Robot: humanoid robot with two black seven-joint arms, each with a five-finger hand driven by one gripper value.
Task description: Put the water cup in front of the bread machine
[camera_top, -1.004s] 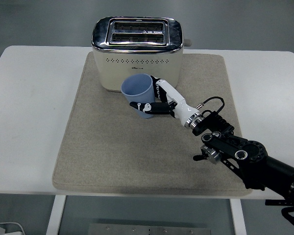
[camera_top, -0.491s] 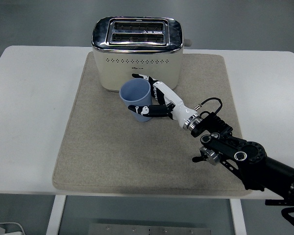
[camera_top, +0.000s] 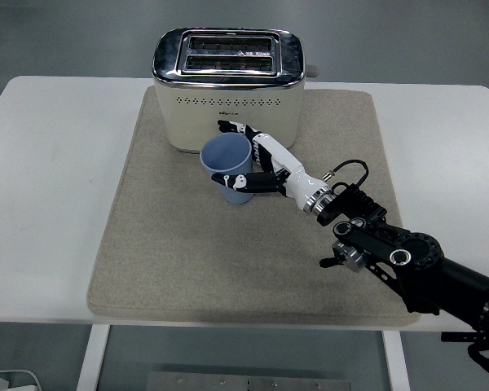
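Head view: our right hand (camera_top: 257, 163) is releasing the blue water cup (camera_top: 228, 167), fingers opened wide; it stands upright just before the toaster (camera_top: 228, 85).

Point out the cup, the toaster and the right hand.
cup (camera_top: 226, 159), head view, inner wall below the rim
toaster (camera_top: 228, 112), head view, cream front panel
right hand (camera_top: 265, 163), head view, white palm beside the cup

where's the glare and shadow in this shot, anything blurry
Head view: glare sits on the toaster chrome top; soft, even lighting leaves only a faint shadow under the blue cup on the mat; right hand and cup look sharp, no motion blur.
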